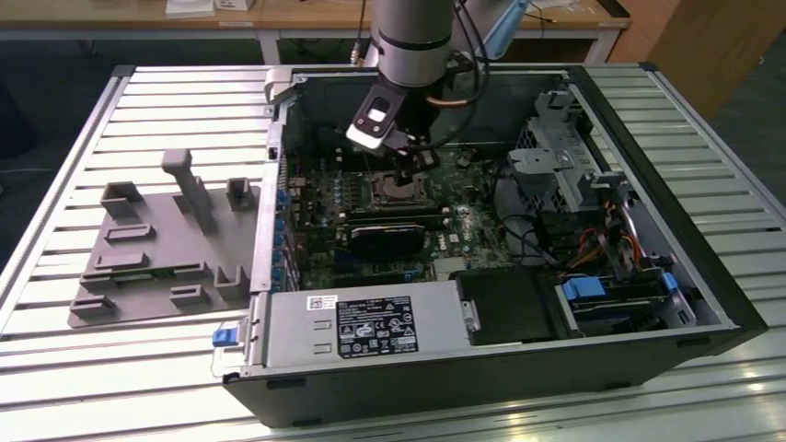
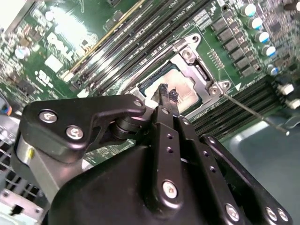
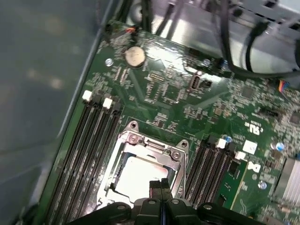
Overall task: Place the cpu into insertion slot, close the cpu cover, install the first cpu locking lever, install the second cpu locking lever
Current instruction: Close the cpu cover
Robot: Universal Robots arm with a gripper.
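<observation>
While the pincer (image 1: 414,164) hangs inside the open computer case (image 1: 724,304), its two black fingers are pressed together with nothing between them. Both wrist views put the fingertips (image 3: 155,187) right over the cpu (image 3: 136,176), though contact cannot be judged. The pale, smooth cpu lies in the insertion slot (image 1: 399,191), and the silvery cpu cover (image 3: 152,146) frames it, its square window showing the chip. A thin wire locking lever (image 2: 248,111) runs out from the socket's corner across the long black memory slots (image 2: 140,37).

Seen from the exterior view, room around the socket is tight. A drive cage (image 1: 553,157) and tangled cables (image 1: 590,249) sit at three o'clock, a power supply (image 1: 368,327) at six o'clock, and the case's metal wall at nine o'clock. Beyond that wall a grey moulded fixture (image 1: 160,258) rests on the slatted surface (image 1: 184,92).

The power supply carries a black label with white print. White lettering marks the glossy green board (image 3: 225,108), near a round coin cell (image 3: 135,56)
</observation>
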